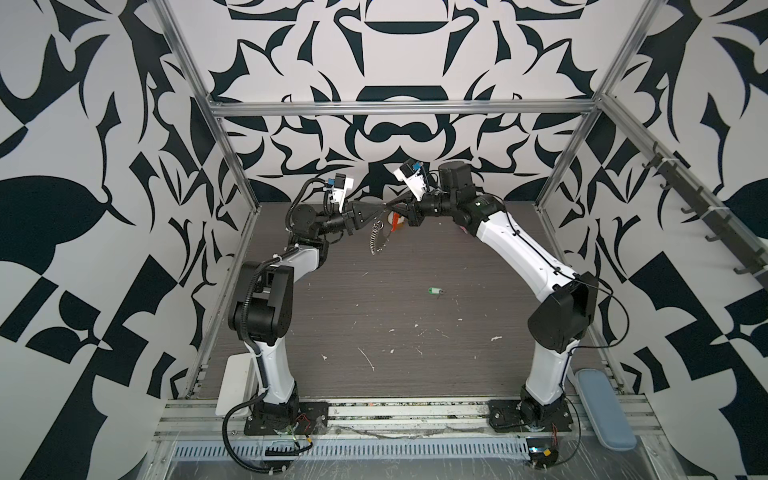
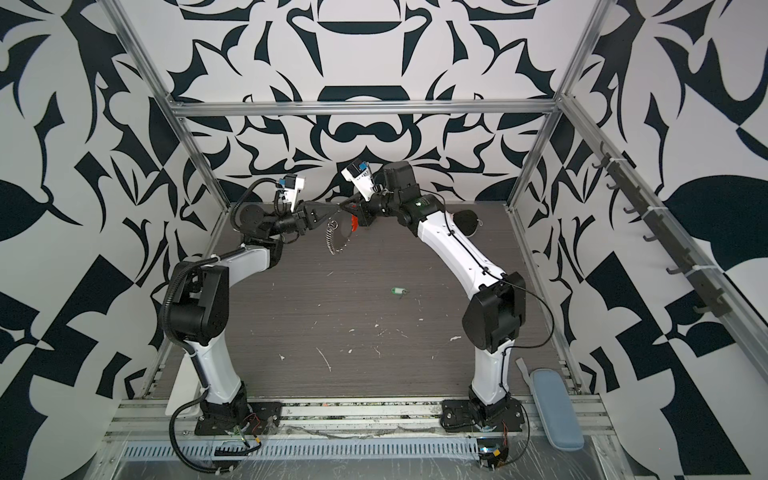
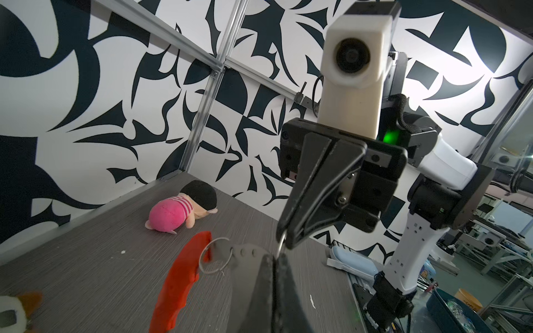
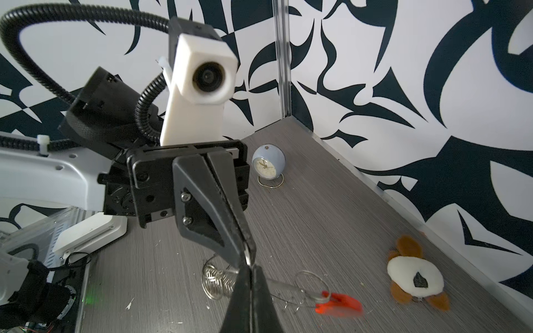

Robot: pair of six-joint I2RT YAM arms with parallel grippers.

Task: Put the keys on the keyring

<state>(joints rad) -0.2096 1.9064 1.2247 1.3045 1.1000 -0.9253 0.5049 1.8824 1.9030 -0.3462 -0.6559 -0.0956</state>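
The keys, a small green tag (image 1: 433, 290) (image 2: 398, 291), lie alone on the table right of centre, far from both grippers. The keyring hangs in the air at the back middle. Its silver chain of rings (image 1: 376, 237) (image 2: 331, 240) (image 4: 215, 281) dangles down, and the orange-red strip (image 1: 398, 218) (image 3: 178, 276) (image 4: 339, 307) hangs beside it. My left gripper (image 1: 380, 212) (image 3: 278, 256) and right gripper (image 1: 389, 205) (image 4: 250, 266) meet tip to tip above it. Each is shut on a thin wire ring of the keyring.
A pink plush doll (image 3: 173, 210) lies at the back right. A pale blue globe clock (image 4: 268, 163) sits at the back left and a brown-and-white plush (image 4: 415, 278) at the back middle. A blue case (image 1: 604, 409) lies front right, a white pad (image 1: 235, 382) front left.
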